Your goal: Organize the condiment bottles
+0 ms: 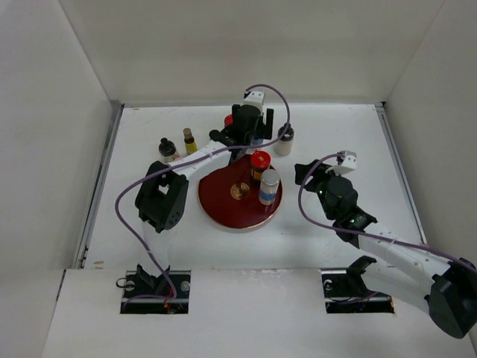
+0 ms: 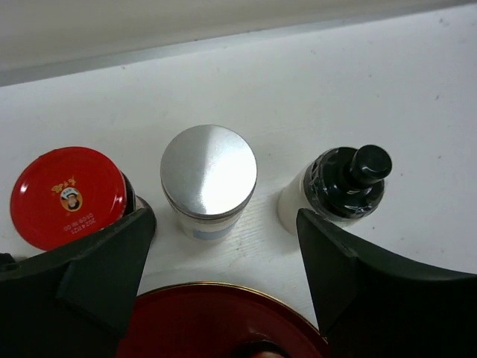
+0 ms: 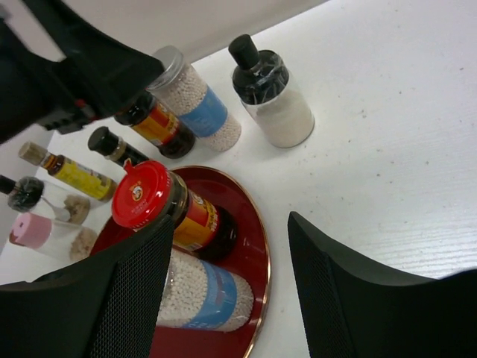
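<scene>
While the left tool (image 2: 223, 227) stands apart facing a silver-capped shaker (image 2: 209, 171) at the tray's (image 1: 223, 215) twelve o'clock edge, a red-capped jar (image 1: 259, 162) and a second shaker (image 1: 269, 186) stand on the tray; the right tool (image 3: 227, 231), apart and empty, sits over bare surface (image 1: 335, 127) at three o'clock.

1. The white table (image 1: 358, 134) carries everything; a jar and a shaker show between the fingers (image 3: 373, 298) of the right gripper (image 3: 231, 222).
2. A round dark-red tray (image 3: 262, 261) lies flat on it, its rim just beside that gripper's finger on the view's right.
3. Beyond the tips of the left gripper (image 2: 225, 218), three bottles stand on the table. A silver-capped shaker (image 2: 209, 179) faces the gap between its fingers (image 2: 97, 276). A red-capped jar (image 2: 67, 195) is by the view-left tip and a black-capped bottle (image 2: 343, 186) by the other.
4. A slim yellow bottle (image 3: 74, 173), a pink-capped one (image 3: 33, 230) and a small black-capped bottle (image 3: 115, 145) sit well beyond the right gripper's view-left finger.
</scene>
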